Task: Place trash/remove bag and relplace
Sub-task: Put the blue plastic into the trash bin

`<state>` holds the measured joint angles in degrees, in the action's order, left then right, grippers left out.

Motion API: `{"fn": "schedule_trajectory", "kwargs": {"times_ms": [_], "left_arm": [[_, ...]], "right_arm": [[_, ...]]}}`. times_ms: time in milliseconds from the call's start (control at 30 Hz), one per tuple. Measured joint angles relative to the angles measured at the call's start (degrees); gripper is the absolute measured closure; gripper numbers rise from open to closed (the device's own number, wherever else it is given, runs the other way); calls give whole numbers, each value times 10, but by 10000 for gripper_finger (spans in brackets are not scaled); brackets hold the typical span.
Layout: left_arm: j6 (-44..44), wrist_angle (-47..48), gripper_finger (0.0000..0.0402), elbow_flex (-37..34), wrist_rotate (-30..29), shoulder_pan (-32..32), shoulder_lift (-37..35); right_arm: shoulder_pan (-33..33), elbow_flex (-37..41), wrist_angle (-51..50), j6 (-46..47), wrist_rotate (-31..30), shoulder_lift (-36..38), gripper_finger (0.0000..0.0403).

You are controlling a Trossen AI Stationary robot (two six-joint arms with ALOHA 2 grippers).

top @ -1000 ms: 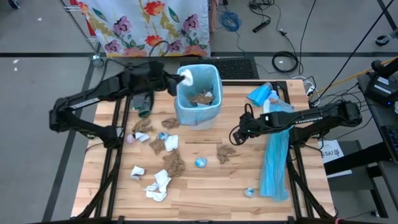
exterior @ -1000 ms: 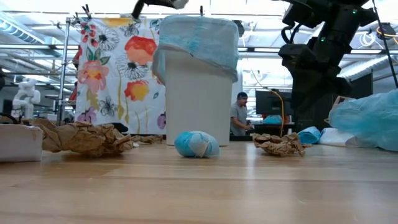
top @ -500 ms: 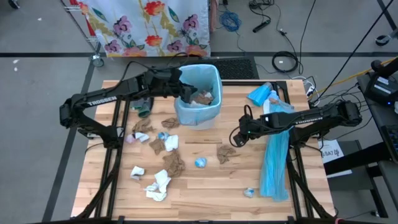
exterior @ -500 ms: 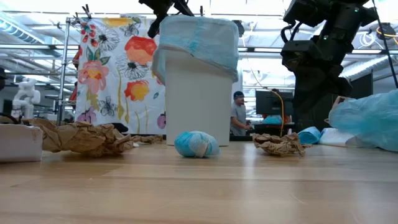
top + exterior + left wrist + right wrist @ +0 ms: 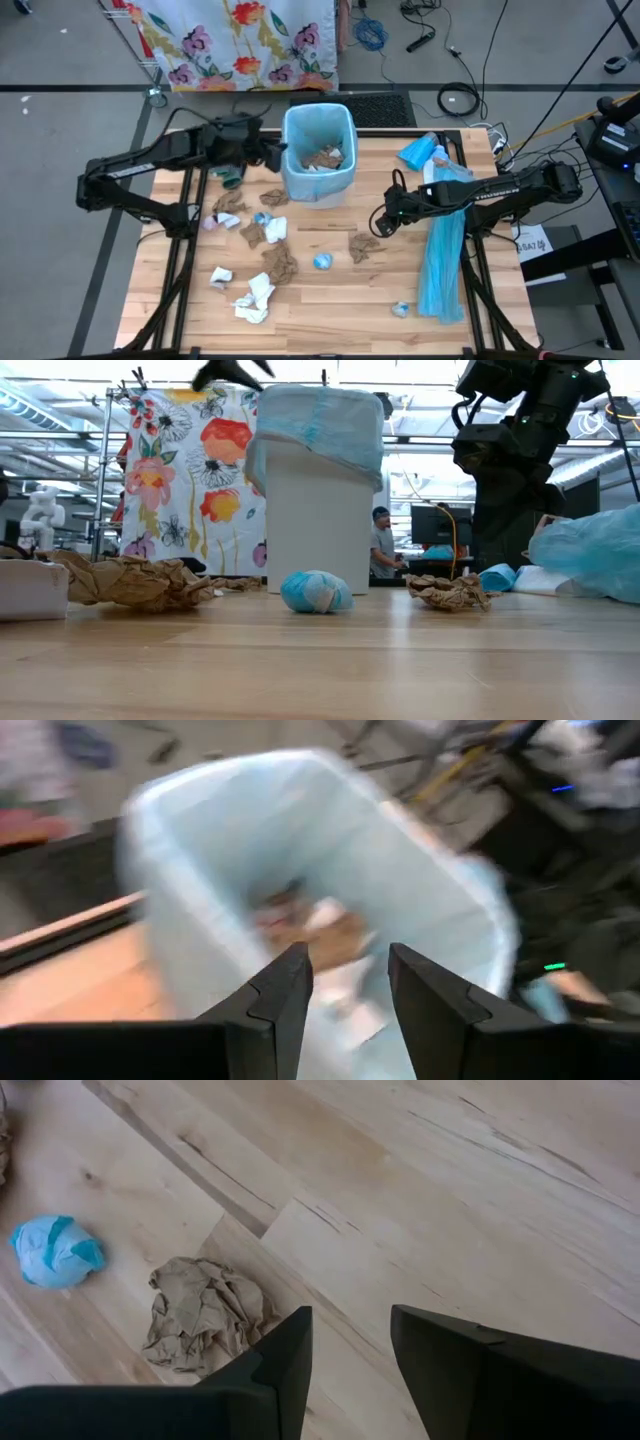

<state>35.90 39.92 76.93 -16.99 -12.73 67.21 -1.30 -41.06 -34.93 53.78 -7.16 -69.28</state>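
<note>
The white bin lined with a light-blue bag stands at the table's far middle. Brown and white trash wads lie inside it. My left gripper hovers open and empty just left of the bin's rim; its wrist view looks into the bin. My right gripper hangs open and empty above the table's right middle, close to a brown paper wad resting on the wood. A blue-and-white wad lies farther toward the near edge. More trash wads lie scattered on the table's left half.
A long light-blue plastic strip lies along the table's right side, with blue bundles at its far end. A dark object sits left of the bin. White and brown wads lie near the front. A floral cloth hangs behind the table.
My left gripper carried a white tissue wad over the bin's rim, let it go into the bin, then drew back toward the table's left and tipped downward. The wad no longer shows at its fingers.
</note>
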Motion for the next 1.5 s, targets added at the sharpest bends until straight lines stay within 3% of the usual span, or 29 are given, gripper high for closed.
{"fn": "schedule_trajectory", "kwargs": {"times_ms": [133, 233, 500, 633, 867, 1267, 1500], "left_arm": [[87, 132, 263, 0, -55, 46, -19], [159, 197, 263, -8, -58, 85, -18], [302, 269, 263, -90, -60, 156, 23], [354, 233, 263, -173, -48, 177, 40], [387, 45, 263, -315, 3, 175, 42], [418, -25, 263, -399, 31, 151, 42], [418, -72, 263, -409, 14, 127, 96]], "right_arm": [[0, 0, 0, -6, -1, 0, 273], [0, 0, 0, -7, -1, 0, 273], [0, 0, 0, -11, -1, 0, 273], [0, 0, 0, -12, -1, 0, 273], [0, 0, 0, -11, -1, 0, 273], [0, 0, 0, -10, 0, 0, 273], [0, 0, 4, -9, 0, 0, 273]]}}
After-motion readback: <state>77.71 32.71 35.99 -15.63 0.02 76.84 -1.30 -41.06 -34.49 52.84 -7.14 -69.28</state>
